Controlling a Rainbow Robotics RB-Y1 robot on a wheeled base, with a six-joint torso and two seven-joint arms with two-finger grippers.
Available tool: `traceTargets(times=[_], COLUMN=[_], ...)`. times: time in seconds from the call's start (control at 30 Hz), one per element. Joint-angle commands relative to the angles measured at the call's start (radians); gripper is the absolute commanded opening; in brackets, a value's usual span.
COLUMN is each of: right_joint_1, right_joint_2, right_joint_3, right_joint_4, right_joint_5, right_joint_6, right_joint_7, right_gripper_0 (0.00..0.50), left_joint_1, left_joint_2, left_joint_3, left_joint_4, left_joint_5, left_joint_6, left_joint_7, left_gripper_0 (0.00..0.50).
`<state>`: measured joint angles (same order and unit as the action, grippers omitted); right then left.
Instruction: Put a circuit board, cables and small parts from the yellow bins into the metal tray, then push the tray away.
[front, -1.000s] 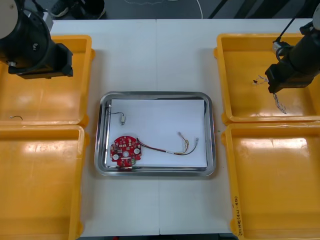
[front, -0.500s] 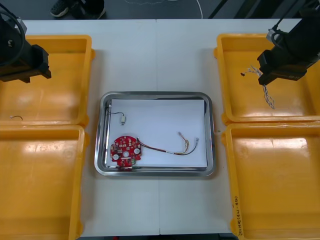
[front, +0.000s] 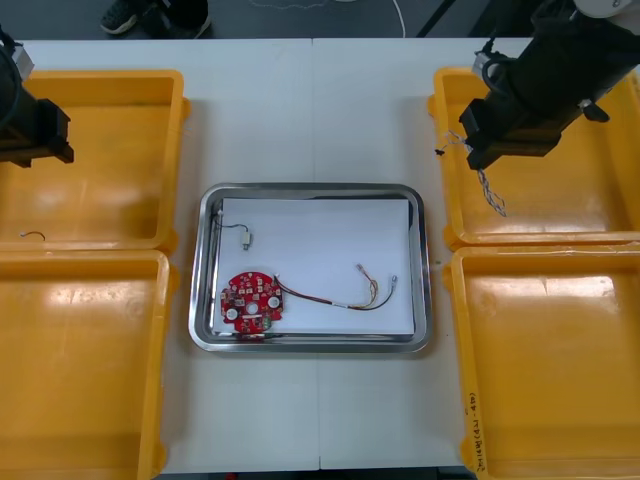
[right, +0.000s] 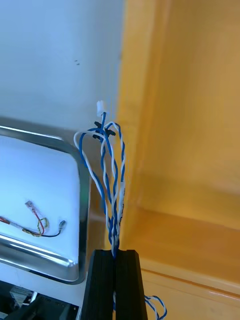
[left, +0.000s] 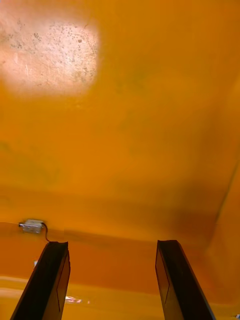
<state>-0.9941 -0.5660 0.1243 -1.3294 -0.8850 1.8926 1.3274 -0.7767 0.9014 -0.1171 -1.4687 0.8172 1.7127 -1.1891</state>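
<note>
Front view: the right gripper is seen over the inner wall of the far right yellow bin, with its fingers closed tight on a twisted blue and white cable, which hangs from them over that bin's floor. Right wrist view: the right gripper is shown with its fingers pressed almost together and only the thin cable caught between them. The strands run straight out beyond the fingertips and end in a small white plug, and a short loop trails behind the fingers. Beside the fingers, on one side, the bin wall is seen, and on the other the corner of the metal tray, with the counter beyond it. On the tray's white inside a red and yellow cable is laid. In the front view the tray is placed on the counter between the bins, well apart from both grippers, and it holds a round red circuit board, the red and yellow cable beside the board, and a small metal part. The left gripper is held over the far left yellow bin. In the left wrist view its fingers are spread wide with nothing between them, above the bin floor, and a small boxy part with a thin wire lies just beyond one fingertip.
</note>
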Motion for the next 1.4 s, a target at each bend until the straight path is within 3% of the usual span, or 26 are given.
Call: traceTargets(times=[0.03, 0.2, 0.33, 0.9, 1.4], right_joint_1=[-0.052, -0.052, -0.052, -0.081, -0.072], right_joint_2=[0.034, 0.049, 0.072, 0.166, 0.193], right_joint_3=[0.064, 0.127, 0.158, 0.339, 0.518], right_joint_4=[-0.088, -0.148, -0.166, -0.166, -0.166], right_joint_5=[-0.032, -0.046, -0.04, 0.006, 0.031], right_joint_6=[0.008, 0.006, -0.012, -0.159, -0.253], right_joint_7=[0.047, 0.084, 0.188, 0.566, 0.598], right_gripper_0=[0.0, 0.0, 0.0, 0.0, 0.0], left_joint_1=[-0.026, -0.026, -0.026, 0.004, 0.073], left_joint_2=[0.073, 0.11, 0.126, 0.133, 0.131], left_joint_3=[-0.024, -0.075, -0.108, -0.162, -0.162], left_joint_4=[0.022, 0.077, 0.117, 0.194, 0.194], left_joint_5=[0.013, 0.043, 0.068, 0.108, 0.142], left_joint_6=[-0.021, -0.085, -0.124, -0.125, -0.14], left_joint_7=[-0.089, -0.107, -0.155, -0.168, -0.172], left_gripper_0=[0.5, 0.5, 0.5, 0.5, 0.5])
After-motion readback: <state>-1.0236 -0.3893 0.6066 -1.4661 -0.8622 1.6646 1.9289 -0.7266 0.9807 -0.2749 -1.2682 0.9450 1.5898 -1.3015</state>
